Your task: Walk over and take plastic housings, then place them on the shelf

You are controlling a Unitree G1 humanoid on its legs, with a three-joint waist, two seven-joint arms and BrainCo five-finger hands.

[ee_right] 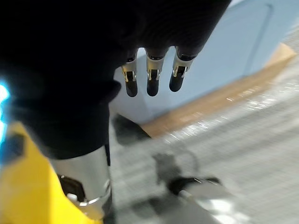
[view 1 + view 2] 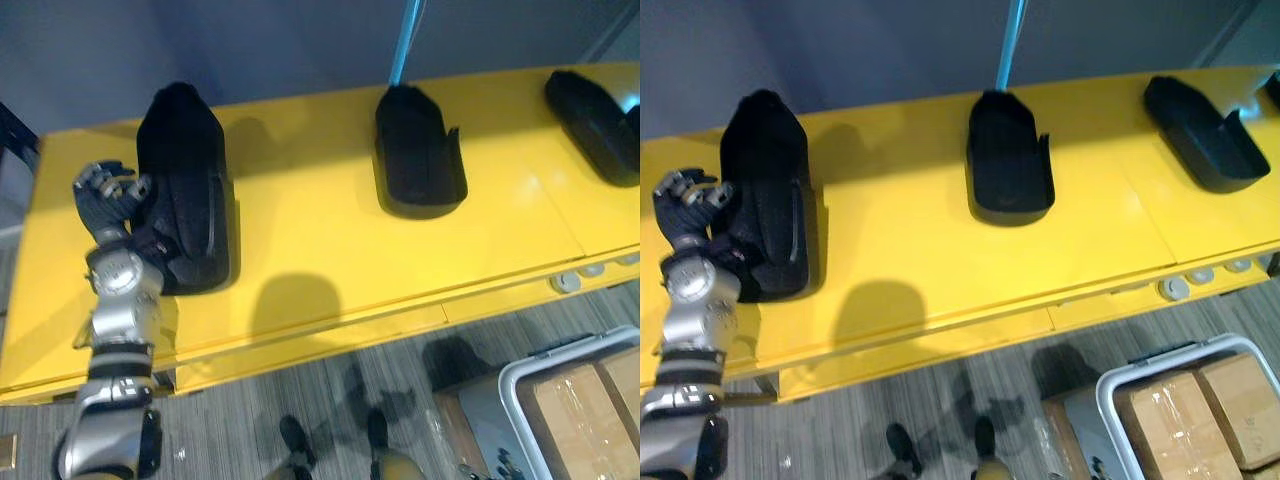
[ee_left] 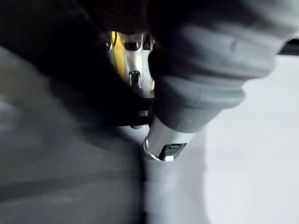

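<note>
A dull grey-blue wall (image 2: 300, 40) stands behind the long yellow shelf (image 2: 320, 240), whose top shows seams toward its right end. A light blue pole (image 2: 405, 40) rises at its far edge. Round grey knobs (image 2: 1173, 289) line the front edge, right. Below lies striped grey carpet (image 2: 230, 420). By the front right corner, a grey-rimmed crate (image 2: 1180, 354) holds wrapped cardboard boxes (image 2: 1170, 410).

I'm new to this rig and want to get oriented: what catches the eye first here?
A bright yellow shelf runs across the head views, carrying three black plastic housings: the left housing, the middle housing and the right housing. The left hand sits against the left housing's outer side, while the right hand hangs open above the floor.
</note>
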